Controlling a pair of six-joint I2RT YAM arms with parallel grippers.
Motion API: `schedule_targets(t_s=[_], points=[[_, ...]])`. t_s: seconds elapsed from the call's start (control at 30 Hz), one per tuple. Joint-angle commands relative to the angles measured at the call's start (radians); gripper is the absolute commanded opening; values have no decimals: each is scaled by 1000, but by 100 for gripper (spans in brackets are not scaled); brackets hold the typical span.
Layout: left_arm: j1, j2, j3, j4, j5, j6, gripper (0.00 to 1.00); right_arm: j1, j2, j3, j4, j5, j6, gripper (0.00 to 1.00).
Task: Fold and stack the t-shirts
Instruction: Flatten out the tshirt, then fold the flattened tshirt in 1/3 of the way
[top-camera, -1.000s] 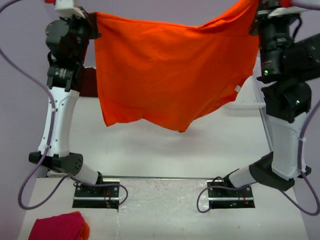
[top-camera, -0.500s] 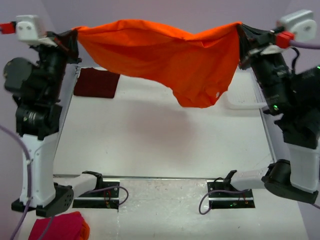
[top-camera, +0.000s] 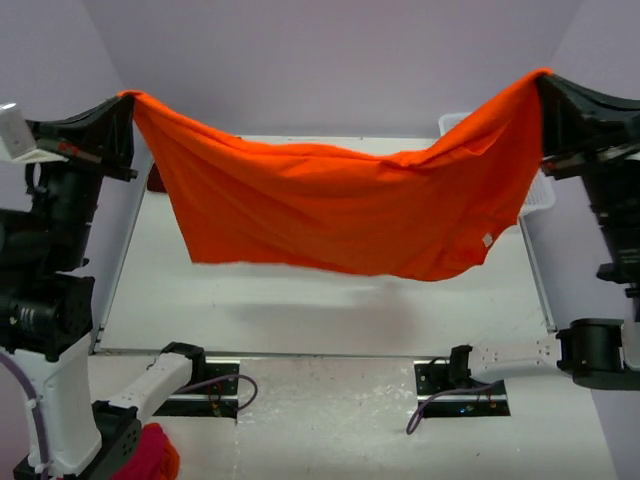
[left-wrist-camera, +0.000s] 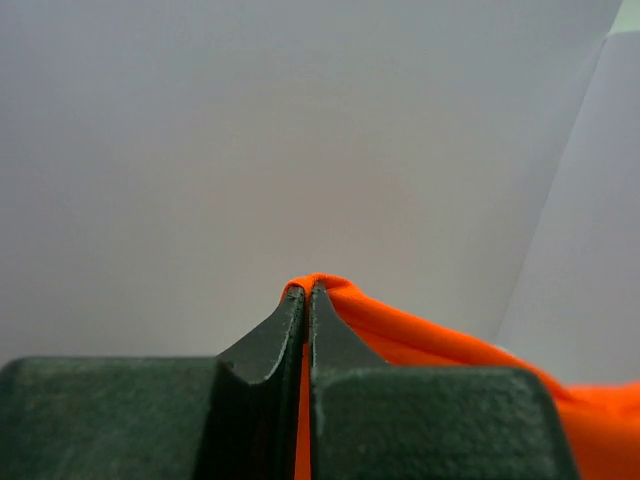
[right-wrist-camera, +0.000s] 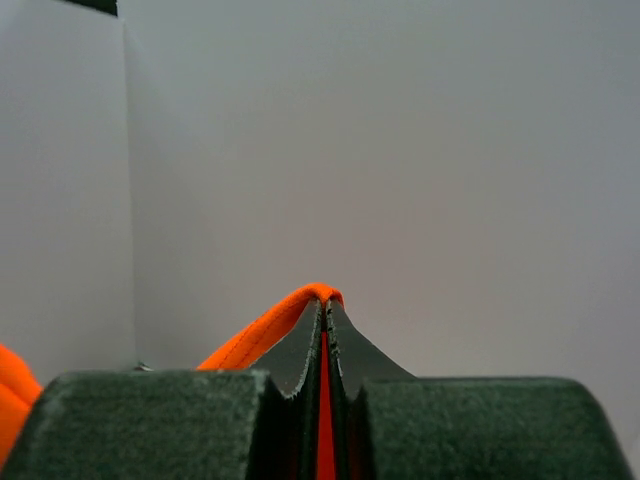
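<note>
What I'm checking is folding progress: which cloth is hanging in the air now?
The bright orange t-shirt: left fingers and right fingers each pinch an edge, so it hangs spread between them. The pink-red bundle lies by the left arm's base.

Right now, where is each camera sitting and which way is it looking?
Top: above and behind the arms, looking down at the table; left arm and right arm show, the shirt hung between them.
Left wrist: on the left arm, facing a blank wall; its shut left tool pinches the shirt.
Right wrist: on the right arm, facing wall too; its shut right tool pinches the shirt.
Shared: all three show the orange shirt.
</note>
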Motion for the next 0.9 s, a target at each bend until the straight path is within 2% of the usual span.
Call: schedule_targets(t_s=[0.0,0.03,0.07,0.13,0.17,0.23,0.33,0.4,0.53,0.67,0.87], points=[[-1,120,-69,-8,8,-24,0,-57,68,-102,32,-2,-21,0],[-1,141,-107,12,-6,-27,0,-94,64,-133,32,-19,2,0],[-1,162,-128,21,-15,-29,0,-199,62,-161,30,-39,71,0],[-1,230,-196,58,-41,-33,0,-330,54,-268,30,-119,201,0],[-1,254,-220,69,-50,-37,0,-461,51,-306,30,-154,253,0],[-1,341,-268,75,-79,-49,0,-616,73,-414,30,-264,368,0],[-1,450,-338,113,-132,-43,0,-750,166,-489,24,-314,432,0],[0,509,-395,159,-162,-41,0,-803,218,-518,18,-320,446,0],[10,633,-507,286,-210,-40,0,-935,339,-560,23,-430,516,0],[20,782,-512,331,-204,-40,0,-1025,454,-566,29,-502,524,0],[25,933,-400,336,-182,-17,0,-1096,635,-512,27,-568,552,0]])
